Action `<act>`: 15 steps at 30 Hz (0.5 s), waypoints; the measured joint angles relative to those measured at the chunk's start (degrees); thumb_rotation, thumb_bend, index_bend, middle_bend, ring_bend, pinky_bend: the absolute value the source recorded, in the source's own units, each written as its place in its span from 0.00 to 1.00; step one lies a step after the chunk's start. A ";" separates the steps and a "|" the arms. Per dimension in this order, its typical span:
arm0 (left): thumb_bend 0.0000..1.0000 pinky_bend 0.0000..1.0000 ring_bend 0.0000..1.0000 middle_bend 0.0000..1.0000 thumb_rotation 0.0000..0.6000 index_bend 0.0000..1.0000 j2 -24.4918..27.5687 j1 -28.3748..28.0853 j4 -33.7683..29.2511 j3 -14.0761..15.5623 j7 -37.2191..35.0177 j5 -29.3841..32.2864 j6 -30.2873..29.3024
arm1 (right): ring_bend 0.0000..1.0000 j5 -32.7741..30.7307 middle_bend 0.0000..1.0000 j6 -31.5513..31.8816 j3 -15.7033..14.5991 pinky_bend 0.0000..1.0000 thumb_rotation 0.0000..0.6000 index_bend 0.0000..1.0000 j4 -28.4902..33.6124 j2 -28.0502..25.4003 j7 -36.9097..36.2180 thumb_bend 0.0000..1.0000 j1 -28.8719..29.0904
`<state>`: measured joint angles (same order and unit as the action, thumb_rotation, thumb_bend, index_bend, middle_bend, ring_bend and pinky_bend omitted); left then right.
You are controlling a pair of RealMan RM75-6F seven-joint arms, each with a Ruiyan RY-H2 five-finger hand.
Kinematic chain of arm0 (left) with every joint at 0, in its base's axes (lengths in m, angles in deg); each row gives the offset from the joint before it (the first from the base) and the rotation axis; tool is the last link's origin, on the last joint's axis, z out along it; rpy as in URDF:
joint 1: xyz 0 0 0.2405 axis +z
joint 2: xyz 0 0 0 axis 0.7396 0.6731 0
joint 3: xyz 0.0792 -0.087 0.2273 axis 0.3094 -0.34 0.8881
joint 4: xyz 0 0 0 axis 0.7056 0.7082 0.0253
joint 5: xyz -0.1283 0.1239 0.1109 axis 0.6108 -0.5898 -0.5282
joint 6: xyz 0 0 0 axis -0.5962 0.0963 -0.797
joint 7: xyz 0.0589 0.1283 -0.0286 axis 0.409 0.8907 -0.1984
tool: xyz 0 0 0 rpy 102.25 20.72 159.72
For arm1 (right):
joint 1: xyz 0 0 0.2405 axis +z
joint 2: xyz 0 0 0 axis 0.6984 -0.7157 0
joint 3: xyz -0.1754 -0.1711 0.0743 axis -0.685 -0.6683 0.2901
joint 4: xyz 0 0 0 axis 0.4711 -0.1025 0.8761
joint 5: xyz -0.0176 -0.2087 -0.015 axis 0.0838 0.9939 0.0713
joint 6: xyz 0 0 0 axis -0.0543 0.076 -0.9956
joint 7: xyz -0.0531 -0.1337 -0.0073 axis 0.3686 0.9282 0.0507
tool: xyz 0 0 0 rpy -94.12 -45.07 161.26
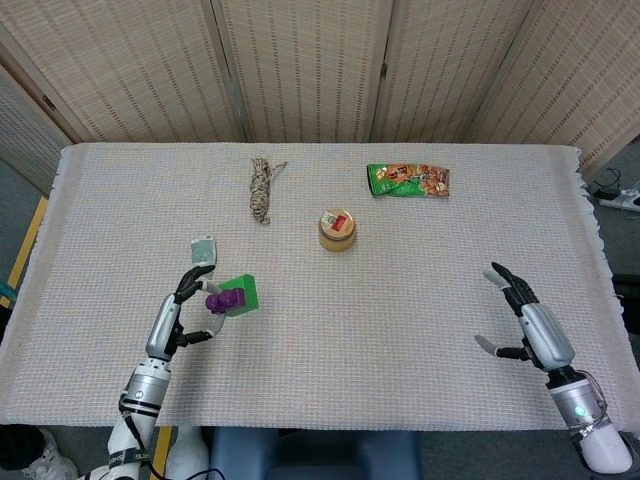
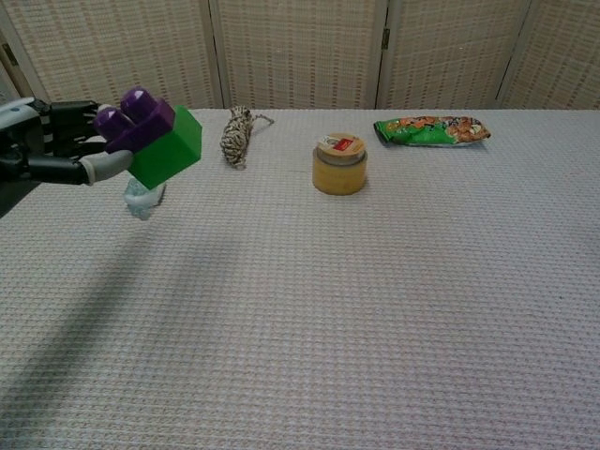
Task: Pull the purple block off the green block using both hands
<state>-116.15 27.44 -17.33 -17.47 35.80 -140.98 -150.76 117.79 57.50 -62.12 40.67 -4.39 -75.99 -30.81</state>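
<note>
Purple block [image 2: 134, 116], joined to the green block [image 2: 167, 146], is lifted off the desk [image 1: 400, 300] at lower left, pinched in the left hand [image 1: 180, 308]. At lower right the right hand [image 1: 528, 320] hovers with fingers spread, holding nothing. Farther up stand a jar [image 1: 337, 229], rope [image 1: 261, 188] and snack bag [image 1: 408, 180].

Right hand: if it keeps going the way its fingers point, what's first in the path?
Right hand points up-left across bare cloth; nothing near. The jar lies roughly that way, far off; depth unclear.

Left hand [image 1: 178, 318] raised, fingers [image 2: 103, 167] gripping; right hand [image 1: 532, 325] spread, empty.
</note>
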 measured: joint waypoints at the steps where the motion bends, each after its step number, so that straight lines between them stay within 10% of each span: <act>1: 0.57 0.00 0.00 0.19 1.00 0.78 0.18 -0.03 -0.66 -0.18 -0.03 0.20 0.05 | 0.00 0.40 0.00 -1.81 -0.26 0.00 1.00 0.00 -0.87 0.53 -4.41 0.29 1.49; 15: 0.58 0.00 0.00 0.21 1.00 0.78 -2.18 -1.74 -4.09 -1.62 -1.99 2.36 1.03 | 0.00 2.71 0.00 -17.13 -1.71 0.00 1.00 0.00 -11.44 11.31 -44.26 0.29 18.85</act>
<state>-118.33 25.70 -21.41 -19.09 33.81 -138.62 -149.73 120.50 40.37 -63.82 29.23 6.93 -120.25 -11.97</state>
